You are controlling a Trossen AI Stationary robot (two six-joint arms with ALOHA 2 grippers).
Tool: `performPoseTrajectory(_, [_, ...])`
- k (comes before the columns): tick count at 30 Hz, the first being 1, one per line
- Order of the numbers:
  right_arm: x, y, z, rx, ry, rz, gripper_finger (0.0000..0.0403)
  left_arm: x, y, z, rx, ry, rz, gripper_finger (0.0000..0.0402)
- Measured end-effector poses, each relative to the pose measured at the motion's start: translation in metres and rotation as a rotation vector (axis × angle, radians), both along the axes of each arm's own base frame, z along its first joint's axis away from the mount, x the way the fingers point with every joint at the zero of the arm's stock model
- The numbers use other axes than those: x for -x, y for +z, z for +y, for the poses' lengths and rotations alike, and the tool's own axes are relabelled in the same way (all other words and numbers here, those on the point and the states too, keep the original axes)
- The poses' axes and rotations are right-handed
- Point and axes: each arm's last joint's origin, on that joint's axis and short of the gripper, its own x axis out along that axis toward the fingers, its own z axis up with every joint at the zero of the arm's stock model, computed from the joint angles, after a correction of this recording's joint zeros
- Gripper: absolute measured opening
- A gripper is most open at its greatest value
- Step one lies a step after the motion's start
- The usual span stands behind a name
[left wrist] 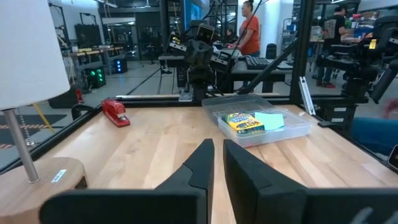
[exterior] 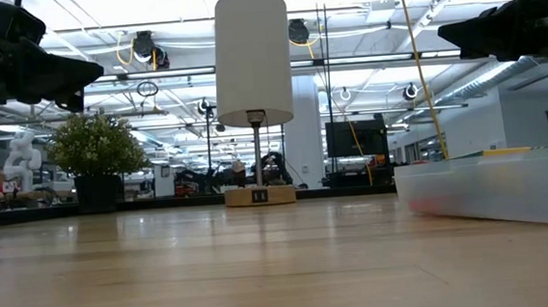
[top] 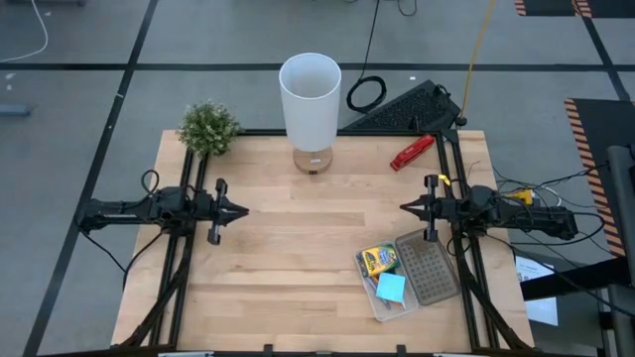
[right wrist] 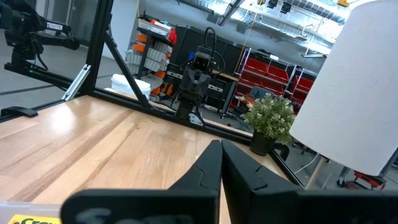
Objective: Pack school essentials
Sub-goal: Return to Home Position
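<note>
jaws: left gripper (top: pixel 241 210) and right gripper (top: pixel 405 207) both closed, empty | at desk's (top: pixel 298 258) left and right edges | crayon box (top: pixel 377 260), sticky-note pad (top: pixel 391 288) in clear tray (top: pixel 374 301) near right front corner

We look across a pale wooden table (top: pixel 298 248) on a grey floor (top: pixel 79 89) crossed by dark tape lines. A white-shaded lamp (top: pixel 310 99) stands at 12 o'clock. Beyond it lies a workshop hall with strip lights, red shelving (right wrist: pixel 267 84) and distant people (left wrist: pixel 249 31).
</note>
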Motion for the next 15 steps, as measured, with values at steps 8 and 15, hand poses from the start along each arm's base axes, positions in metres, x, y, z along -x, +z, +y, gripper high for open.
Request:
performPoseTrajectory(8, [0.0,0.0,0.0,0.0,0.0,0.0,0.0,0.0,0.0,0.0,0.002,0.001,0.0,0.0042])
performPoseTrajectory(15, [0.0,0.0,0.0,0.0,0.0,0.0,0.0,0.0,0.0,0.0001,0.002,0.002,0.0,0.0042])
